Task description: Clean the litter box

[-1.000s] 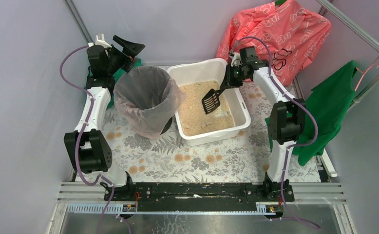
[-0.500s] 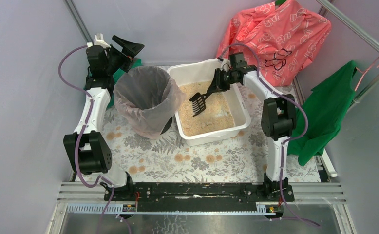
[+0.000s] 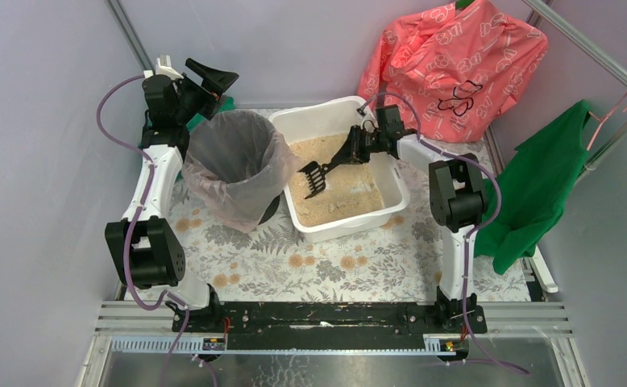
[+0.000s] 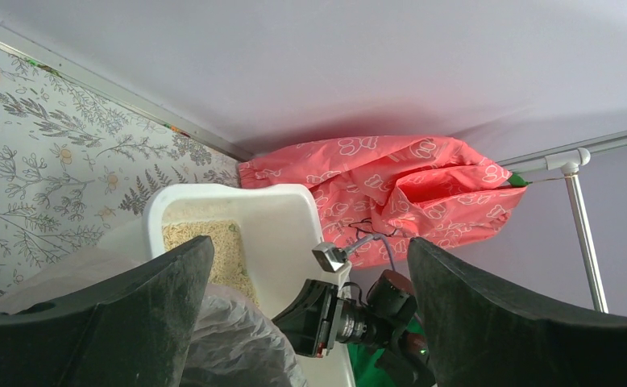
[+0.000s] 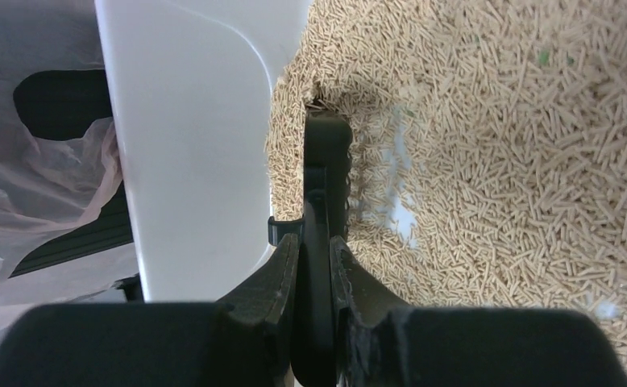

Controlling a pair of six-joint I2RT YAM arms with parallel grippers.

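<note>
The right gripper (image 3: 357, 150) clamps a black scoop (image 3: 313, 178), its head at the litter box (image 3: 350, 226) granules near the bin (image 3: 238, 201); the left gripper (image 3: 213, 78) hangs wide open.

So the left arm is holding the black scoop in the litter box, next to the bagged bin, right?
Not quite. The right gripper holds the scoop in the litter box, next to the bagged bin. The top view shows it; the left gripper is open beyond the bin, holding nothing.
</note>
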